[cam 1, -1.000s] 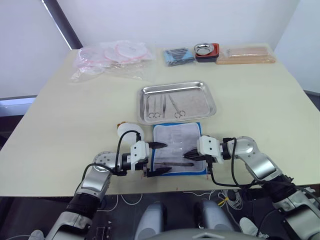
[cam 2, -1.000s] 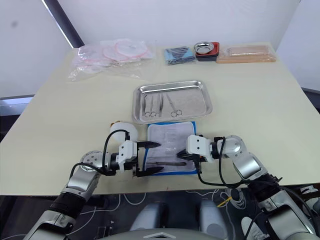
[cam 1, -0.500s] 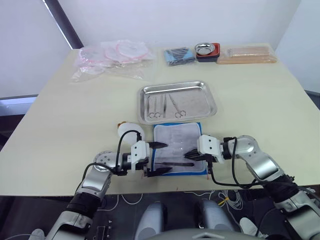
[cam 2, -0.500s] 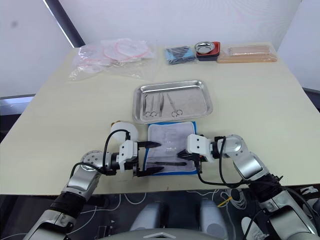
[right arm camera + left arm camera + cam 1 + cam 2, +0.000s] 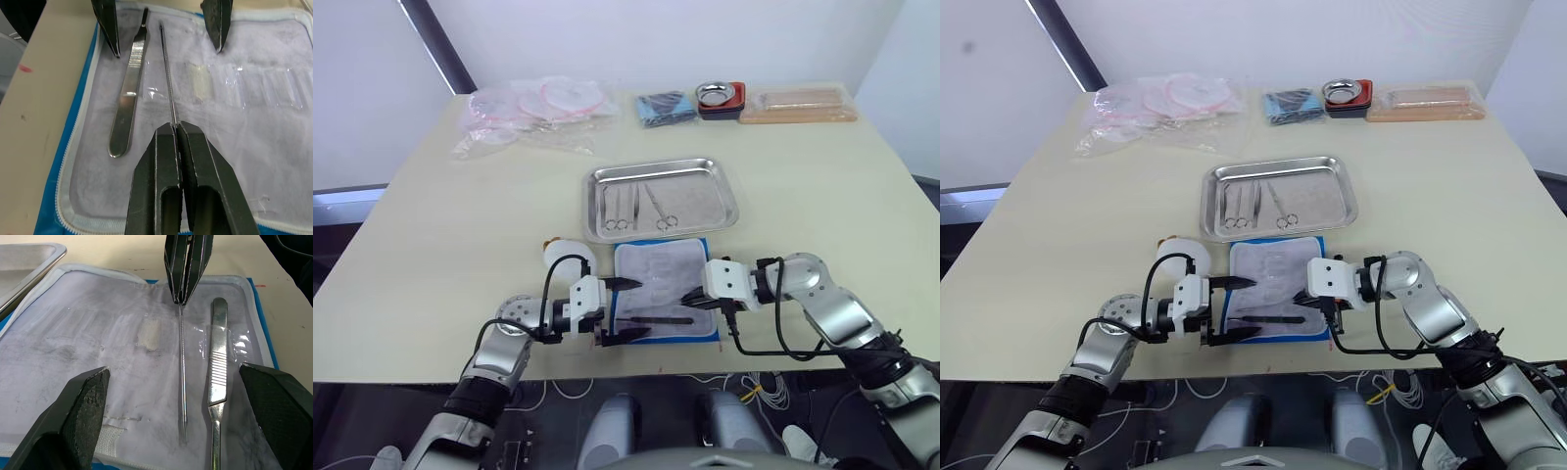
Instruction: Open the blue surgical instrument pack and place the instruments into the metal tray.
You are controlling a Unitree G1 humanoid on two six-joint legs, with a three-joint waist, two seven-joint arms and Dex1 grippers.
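Both arms reached inward low over the table's near edge, forearms bent so the grippers faced each other. The left gripper (image 5: 626,308) had its two black fingers spread wide apart. The right gripper (image 5: 177,132) had its fingers pressed together, pinching the end of a thin probe (image 5: 167,83).

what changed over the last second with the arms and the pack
The right arm's elbow has swung outward and its gripper has shifted slightly toward the tray, staying shut on the thin probe on the open blue pack. The left gripper stays open over the pack's left edge. The flat-handled tool still lies on the lining, and the scissors remain in the metal tray.
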